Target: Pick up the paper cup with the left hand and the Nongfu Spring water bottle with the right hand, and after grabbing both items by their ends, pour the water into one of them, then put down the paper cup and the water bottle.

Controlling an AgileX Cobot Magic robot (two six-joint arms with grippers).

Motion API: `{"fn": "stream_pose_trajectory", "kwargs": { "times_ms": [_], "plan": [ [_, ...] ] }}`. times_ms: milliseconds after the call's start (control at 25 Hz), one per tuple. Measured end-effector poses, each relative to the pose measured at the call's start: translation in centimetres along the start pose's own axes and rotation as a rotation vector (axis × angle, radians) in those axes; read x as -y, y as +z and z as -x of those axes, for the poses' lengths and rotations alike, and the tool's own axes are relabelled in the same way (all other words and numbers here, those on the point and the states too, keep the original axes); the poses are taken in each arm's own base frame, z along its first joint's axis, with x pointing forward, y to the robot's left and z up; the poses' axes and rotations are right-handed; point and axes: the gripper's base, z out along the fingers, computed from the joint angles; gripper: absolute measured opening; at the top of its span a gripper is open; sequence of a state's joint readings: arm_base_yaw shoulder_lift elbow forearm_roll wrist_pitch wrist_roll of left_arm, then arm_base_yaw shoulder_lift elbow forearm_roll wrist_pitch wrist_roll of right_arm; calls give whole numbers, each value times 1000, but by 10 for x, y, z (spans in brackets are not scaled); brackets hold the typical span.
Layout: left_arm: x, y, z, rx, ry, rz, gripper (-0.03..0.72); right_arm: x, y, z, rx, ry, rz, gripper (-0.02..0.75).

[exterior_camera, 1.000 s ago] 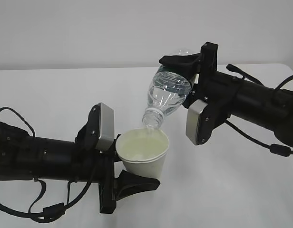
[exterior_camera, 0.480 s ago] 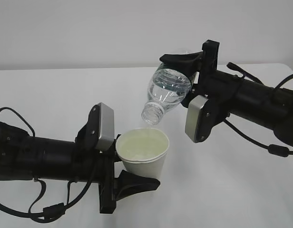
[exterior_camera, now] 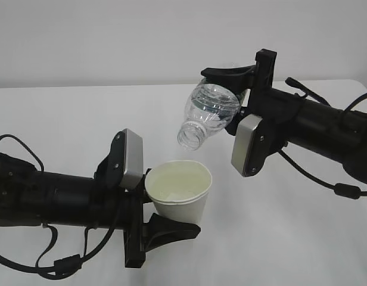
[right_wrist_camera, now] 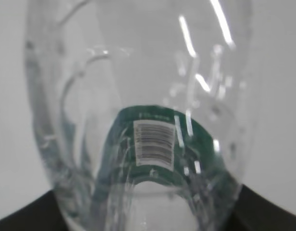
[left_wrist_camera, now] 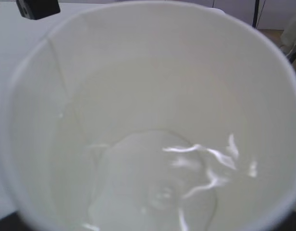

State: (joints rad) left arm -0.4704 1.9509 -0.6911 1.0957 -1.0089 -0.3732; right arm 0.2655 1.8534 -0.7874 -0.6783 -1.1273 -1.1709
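Note:
My left gripper [exterior_camera: 167, 205] is shut on the white paper cup [exterior_camera: 179, 192], which stands upright just above the table. The cup's inside [left_wrist_camera: 153, 86] fills the left wrist view and hides the fingers; rippling water [left_wrist_camera: 160, 190] lies at its bottom. My right gripper [exterior_camera: 234, 98] is shut on the base end of the clear Nongfu Spring water bottle [exterior_camera: 208, 112]. The bottle is tilted with its open neck pointing down-left, a little above the cup's rim and clear of it. Its green label [right_wrist_camera: 153, 139] shows in the right wrist view. Some water [exterior_camera: 214, 106] remains inside.
Both arms hang over the white table [exterior_camera: 291, 238], the left arm's black body [exterior_camera: 52, 196] low at the front left and the right arm [exterior_camera: 314, 128] coming in from the right. A pale wall stands behind.
The bottle's neck has risen from the cup's rim and tipped back toward level, and no stream now runs into the cup. The cup and left arm have stayed still.

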Motion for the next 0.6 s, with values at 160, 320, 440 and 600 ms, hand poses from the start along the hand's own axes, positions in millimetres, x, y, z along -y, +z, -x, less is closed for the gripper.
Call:
{"fn": "stream_pose_trajectory", "kwargs": {
  "times_ms": [160,320,440,600],
  "plan": [
    [0,0,0,0,0,0,435,0,0,0,0,28,0,410],
    [0,0,0,0,0,0,435,0,0,0,0,71,0,410],
    [0,0,0,0,0,0,435,0,0,0,0,102,0,410],
    [0,0,0,0,0,0,435,0,0,0,0,143,0,410]
  ]
}}
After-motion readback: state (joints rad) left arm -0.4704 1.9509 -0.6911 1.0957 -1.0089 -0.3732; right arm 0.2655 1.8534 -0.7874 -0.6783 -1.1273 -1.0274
